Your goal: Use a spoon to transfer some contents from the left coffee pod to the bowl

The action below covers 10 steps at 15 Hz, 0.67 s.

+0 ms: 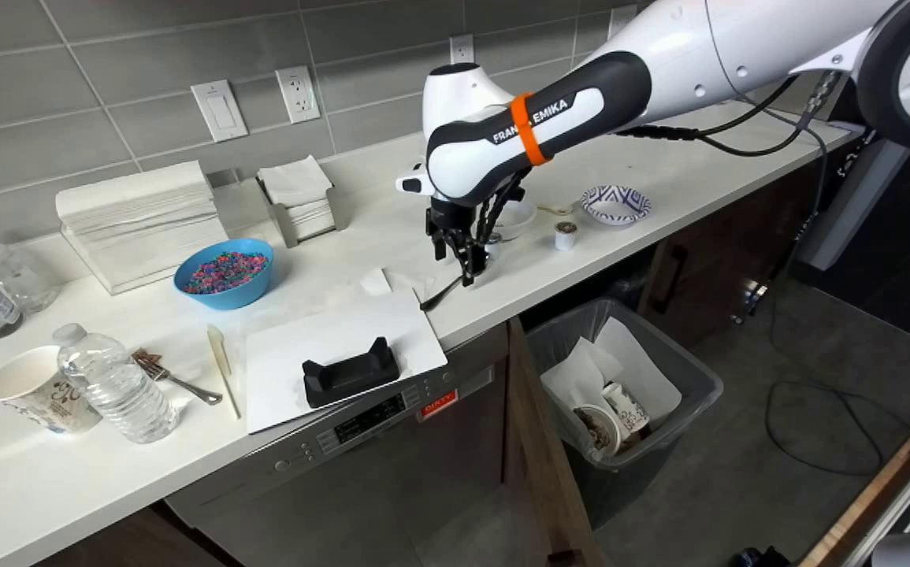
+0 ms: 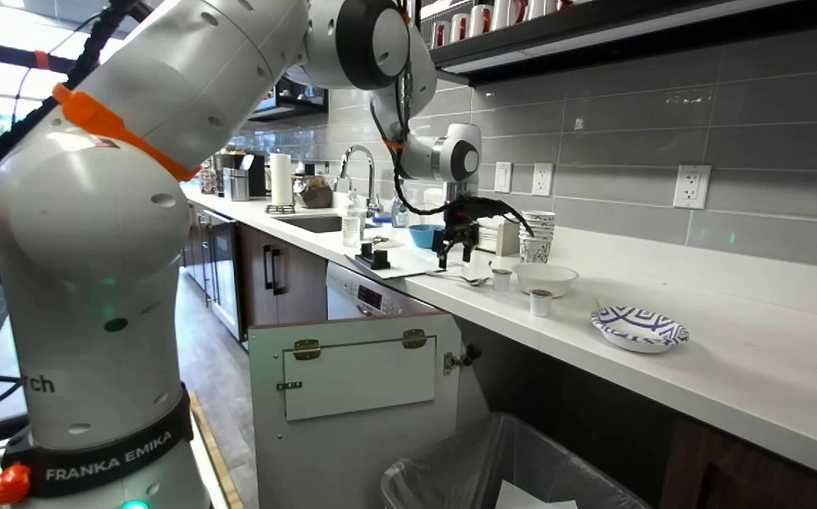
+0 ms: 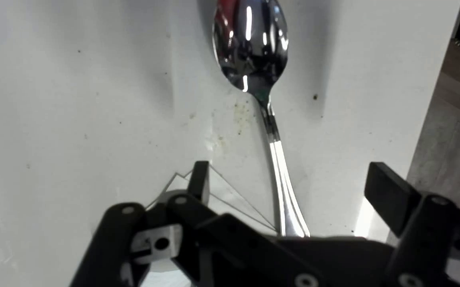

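Note:
A shiny metal spoon (image 3: 249,52) lies on the white counter, its scoop toward the top of the wrist view. Its handle runs down between the spread fingers of my gripper (image 3: 291,184), and the gripper body covers the handle's end. The jaws stand wide apart with nothing held. In both exterior views the gripper (image 1: 453,266) points down, low over the spoon handle (image 1: 440,294). The left coffee pod (image 2: 500,279) sits just beyond the scoop, partly hidden by the gripper in an exterior view. Behind it is the white bowl (image 2: 546,281).
Another pod (image 2: 540,304) stands near the counter's front edge, with a blue-patterned bowl (image 2: 639,329) farther right. A white board (image 1: 344,335) carries a black holder (image 1: 351,376). A blue bowl (image 1: 254,287) and napkins (image 1: 309,213) stand behind. Below the edge is a bin (image 1: 699,386).

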Each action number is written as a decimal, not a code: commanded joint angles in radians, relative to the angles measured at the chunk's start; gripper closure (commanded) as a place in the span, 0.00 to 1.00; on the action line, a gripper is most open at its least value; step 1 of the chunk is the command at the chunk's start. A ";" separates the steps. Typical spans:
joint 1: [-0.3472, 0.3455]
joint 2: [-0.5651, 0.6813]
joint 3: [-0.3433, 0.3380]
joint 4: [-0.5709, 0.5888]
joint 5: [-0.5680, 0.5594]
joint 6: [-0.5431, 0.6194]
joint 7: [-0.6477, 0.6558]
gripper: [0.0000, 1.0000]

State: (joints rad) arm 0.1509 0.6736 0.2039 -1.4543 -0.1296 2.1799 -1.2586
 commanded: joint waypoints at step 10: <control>0.031 0.099 -0.028 0.129 -0.052 -0.015 0.017 0.23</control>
State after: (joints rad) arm 0.1655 0.7465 0.1938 -1.3591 -0.1530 2.1799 -1.2586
